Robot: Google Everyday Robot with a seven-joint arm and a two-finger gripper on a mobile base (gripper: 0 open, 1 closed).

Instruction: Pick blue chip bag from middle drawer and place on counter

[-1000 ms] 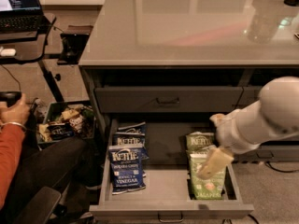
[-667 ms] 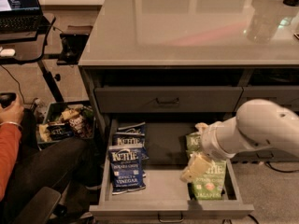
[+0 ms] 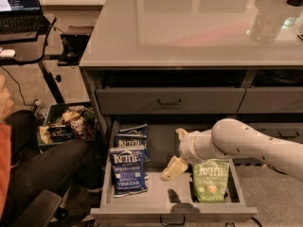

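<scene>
The blue chip bag (image 3: pixel 127 172), dark blue with "VINEGAR" low on its face, lies face up at the front left of the open middle drawer (image 3: pixel 173 211). Two similar blue Kettle bags (image 3: pixel 132 137) lie just behind it. A green Kettle bag (image 3: pixel 210 179) lies at the drawer's right. My gripper (image 3: pixel 172 168) hangs over the drawer's middle, between the blue bag and the green bag, a short way right of the blue bag and not touching it. It holds nothing. My white arm (image 3: pixel 246 143) reaches in from the right. The light-grey glossy counter (image 3: pixel 189 27) spans above.
A closed grey drawer (image 3: pixel 170 101) sits above the open one. A bin of snack bags (image 3: pixel 66 126) stands on the floor at left. A seated person's leg (image 3: pixel 42 174) is close to the drawer's left side. A dark side table with a laptop (image 3: pixel 19 6) stands far left.
My arm has swung left, carrying the gripper from over the green bags to the drawer's middle, nearer the blue bag. The bags have not moved.
</scene>
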